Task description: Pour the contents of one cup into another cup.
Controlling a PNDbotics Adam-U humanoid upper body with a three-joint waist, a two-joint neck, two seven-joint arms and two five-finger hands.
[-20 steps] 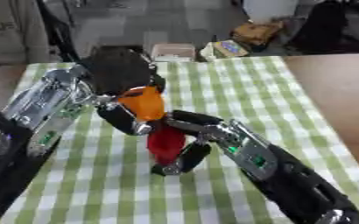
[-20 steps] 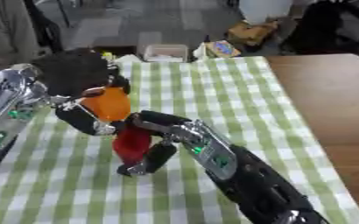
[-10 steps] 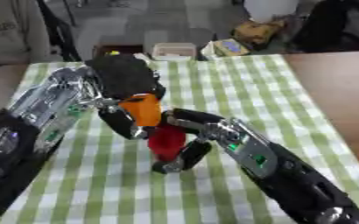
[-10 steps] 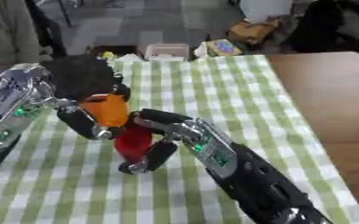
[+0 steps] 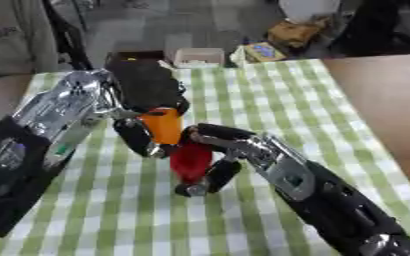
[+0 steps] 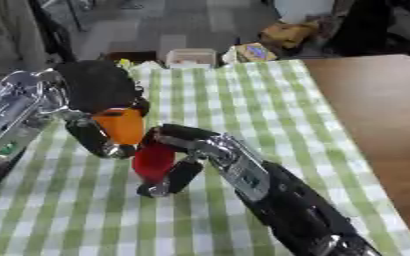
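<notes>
Centrally, left hand (image 5: 147,95) curled round orange cup (image 5: 163,125), seemingly upright, touching red cup (image 5: 191,160) in right hand's (image 5: 215,150) clasp.

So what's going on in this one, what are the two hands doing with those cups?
The robot's left hand holds an orange cup and its right hand holds a red cup, both over the green checked tablecloth. The orange cup sits just above and beside the red one, close enough that they seem to touch. Whether anything is flowing between them cannot be seen.
</notes>
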